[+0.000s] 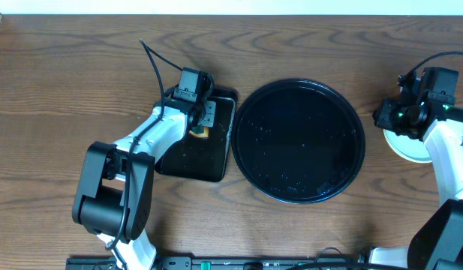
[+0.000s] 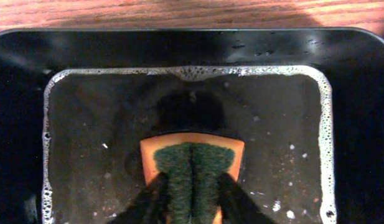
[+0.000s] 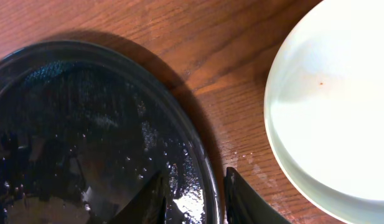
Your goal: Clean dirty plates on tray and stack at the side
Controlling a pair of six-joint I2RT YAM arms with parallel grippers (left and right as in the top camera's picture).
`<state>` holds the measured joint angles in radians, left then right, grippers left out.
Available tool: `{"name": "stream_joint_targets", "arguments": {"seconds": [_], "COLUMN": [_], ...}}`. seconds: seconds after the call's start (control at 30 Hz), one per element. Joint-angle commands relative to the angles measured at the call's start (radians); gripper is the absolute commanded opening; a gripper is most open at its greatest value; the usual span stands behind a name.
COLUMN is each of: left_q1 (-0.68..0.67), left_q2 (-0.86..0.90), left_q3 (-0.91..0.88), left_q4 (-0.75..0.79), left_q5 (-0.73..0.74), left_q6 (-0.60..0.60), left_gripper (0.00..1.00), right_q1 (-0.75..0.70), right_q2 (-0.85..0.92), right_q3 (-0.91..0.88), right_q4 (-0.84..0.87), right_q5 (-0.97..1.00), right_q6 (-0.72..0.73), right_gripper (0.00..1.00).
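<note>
The left gripper [image 2: 193, 182] is down in the smaller rectangular black tray [image 2: 30, 62], its jaws pinching an orange sponge with a green scouring face [image 2: 192, 152] over a shallow pool of foamy water [image 2: 98, 112]. Beside it the large round glossy black tray [image 1: 299, 139] lies wet, beaded with droplets. The pale round plastic plates [image 1: 406, 148] sit stacked on the dark-brown wood-grain tabletop [image 1: 66, 67] just right of that tray (a tiny orange speck shows on the top one). The right gripper [image 3: 195, 200] hangs by the tray's rim next to them, jaws spread and gripping nothing.
</note>
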<state>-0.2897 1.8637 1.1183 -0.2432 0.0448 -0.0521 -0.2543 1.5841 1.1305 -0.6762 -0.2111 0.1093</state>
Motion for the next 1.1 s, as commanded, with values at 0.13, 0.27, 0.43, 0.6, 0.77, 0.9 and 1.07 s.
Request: {"name": "stream_joint_targets", "arguments": {"seconds": [0.13,0.27,0.43,0.6,0.77,0.9,1.07], "left_q1": [0.005,0.005,0.026,0.092,0.157,0.194,0.193], "left_q2": [-0.108,-0.203,-0.283,-0.34,-0.37,-0.376,-0.471], "left_q3": [-0.007,-0.007,-0.007,-0.007,-0.007,-0.014,-0.092], "left_q4": [-0.005,-0.003,-0.027,-0.233,-0.549,-0.75,-0.771], "left_q5": [-0.013,-0.013,-0.013,-0.012,-0.012,-0.011,-0.002], "left_q6": [0.0,0.0,-0.033,-0.181,-0.186,-0.185,-0.182], "left_gripper": [0.46,0.56,0.59,0.63,0.74,0.74,0.74], "right_q1": [0.031,0.084,0.18,0.265,0.285,0.285,0.285], "right_q2": [0.006,0.006,0.005,0.005,0.001,-0.033,-0.177], "right_q3": [0.018,0.018,0.033,0.063,0.05,0.027,-0.079], "right_q4": [-0.026,-0.033,-0.035,-0.179,-0.268,-0.286,-0.21], "right_q5": [-0.021,-0.085,-0.167,-0.069,-0.066,-0.066,-0.009], "right_q6": [-0.075,-0.169,-0.295,-0.322,-0.246,-0.209,-0.165], "right_gripper": [0.3,0.31,0.41,0.99,0.99,0.99,0.99]}}
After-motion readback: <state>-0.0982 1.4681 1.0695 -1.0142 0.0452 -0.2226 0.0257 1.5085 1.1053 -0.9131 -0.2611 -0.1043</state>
